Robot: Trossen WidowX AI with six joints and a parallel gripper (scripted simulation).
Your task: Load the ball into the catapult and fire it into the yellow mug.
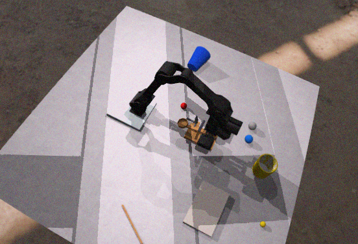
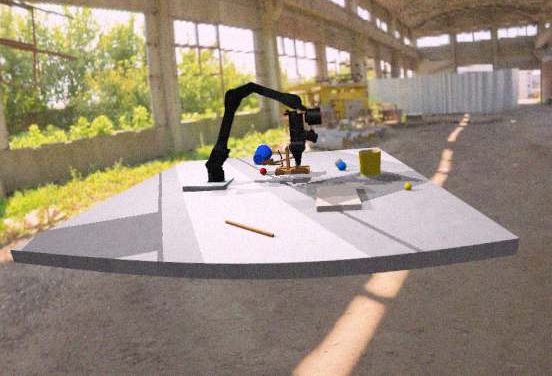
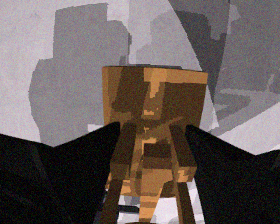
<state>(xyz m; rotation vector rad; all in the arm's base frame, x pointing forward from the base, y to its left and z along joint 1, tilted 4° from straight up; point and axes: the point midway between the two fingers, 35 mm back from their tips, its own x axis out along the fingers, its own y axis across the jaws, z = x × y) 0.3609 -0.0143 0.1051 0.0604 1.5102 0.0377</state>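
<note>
The wooden catapult (image 1: 191, 135) (image 2: 281, 171) (image 3: 187, 100) is held a little above the table, its arm pointing back toward the robot's base. Its round spoon (image 1: 183, 122) shows no ball in it. My gripper (image 2: 298, 163) (image 3: 153, 130) is shut on the catapult's body, pointing down, one finger on each side; in the top view the arm hides the fingertips. The yellow mug (image 1: 259, 169) (image 2: 370, 163) stands upright beyond the catapult. A red ball (image 1: 183, 106) (image 2: 263, 171) lies near the spoon. A blue ball (image 1: 248, 139) (image 2: 341, 165) and a grey ball (image 1: 252, 125) lie between catapult and mug, off to one side.
A blue cup (image 1: 198, 58) (image 2: 262, 154) lies on its side. A flat pale board (image 1: 211, 207) (image 2: 339, 199) lies near the mug's side of the table. A small yellow ball (image 1: 262, 224) (image 2: 408, 186) lies near the table's edge. A wooden stick (image 1: 131, 224) (image 2: 249, 228) lies farther off.
</note>
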